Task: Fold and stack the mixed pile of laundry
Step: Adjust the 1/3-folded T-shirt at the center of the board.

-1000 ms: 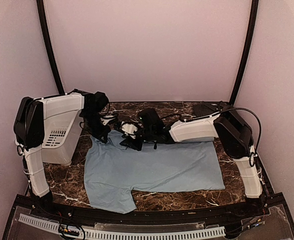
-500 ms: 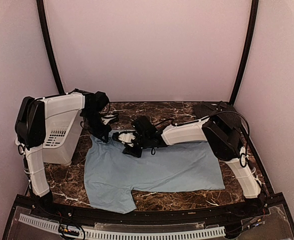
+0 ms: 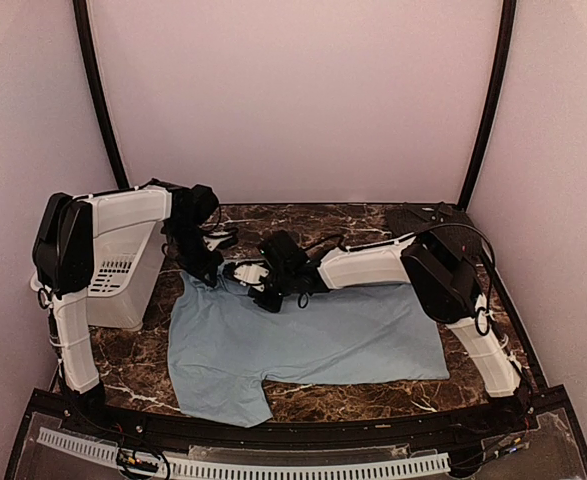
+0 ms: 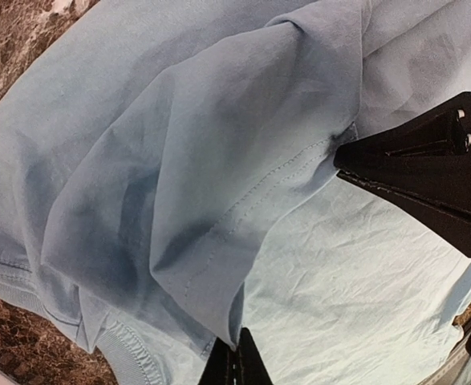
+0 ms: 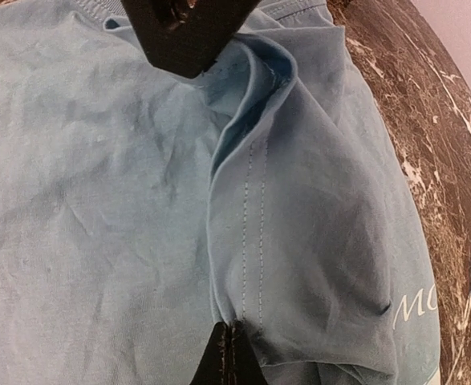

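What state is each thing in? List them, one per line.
light blue T-shirt: spread mostly flat, far-left part bunched up.
left gripper: shut on the T-shirt's fabric.
right gripper: shut on a stitched hem of the T-shirt.
white bin: upright, contents hidden.

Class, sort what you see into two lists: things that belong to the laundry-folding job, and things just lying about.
Job: light blue T-shirt; left gripper and right gripper, both pinched shut on it; dark heap at the far right corner, probably a garment.
Lying about: white bin; marble table.
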Motion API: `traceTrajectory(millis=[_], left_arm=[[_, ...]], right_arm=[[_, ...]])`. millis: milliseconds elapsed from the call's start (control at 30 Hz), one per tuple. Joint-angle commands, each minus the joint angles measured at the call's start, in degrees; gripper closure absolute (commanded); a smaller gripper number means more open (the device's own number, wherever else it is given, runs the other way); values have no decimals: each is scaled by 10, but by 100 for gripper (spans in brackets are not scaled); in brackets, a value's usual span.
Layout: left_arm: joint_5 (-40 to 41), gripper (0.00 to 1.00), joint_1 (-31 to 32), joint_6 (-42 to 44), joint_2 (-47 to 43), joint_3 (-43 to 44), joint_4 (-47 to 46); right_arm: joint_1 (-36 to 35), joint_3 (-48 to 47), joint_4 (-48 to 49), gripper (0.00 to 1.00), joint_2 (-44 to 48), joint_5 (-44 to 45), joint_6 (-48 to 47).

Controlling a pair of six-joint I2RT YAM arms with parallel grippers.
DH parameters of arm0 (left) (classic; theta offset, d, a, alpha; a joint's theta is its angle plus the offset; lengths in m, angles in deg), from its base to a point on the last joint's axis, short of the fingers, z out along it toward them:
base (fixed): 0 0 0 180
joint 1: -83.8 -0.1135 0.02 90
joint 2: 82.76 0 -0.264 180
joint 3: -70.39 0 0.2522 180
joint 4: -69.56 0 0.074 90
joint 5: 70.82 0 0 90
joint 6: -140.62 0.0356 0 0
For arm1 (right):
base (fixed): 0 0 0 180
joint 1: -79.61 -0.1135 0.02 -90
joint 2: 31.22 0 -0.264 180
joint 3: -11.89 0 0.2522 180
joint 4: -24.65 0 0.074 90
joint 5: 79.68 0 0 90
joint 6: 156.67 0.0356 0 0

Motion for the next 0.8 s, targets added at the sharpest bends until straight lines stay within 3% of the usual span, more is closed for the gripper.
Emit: traceTrajectory(millis=[0,300,767], left_arm=[[2,100,-3,-7,-4,12,6],[22,100,-3,-9,-34,-12,14],[11,100,9,-27,-82,-92,19]], right_arm=[[-12,9,10,100,25,14,-1],[-16,71,53,100,108,5,13],[-22,141,61,100,158,-43,46]])
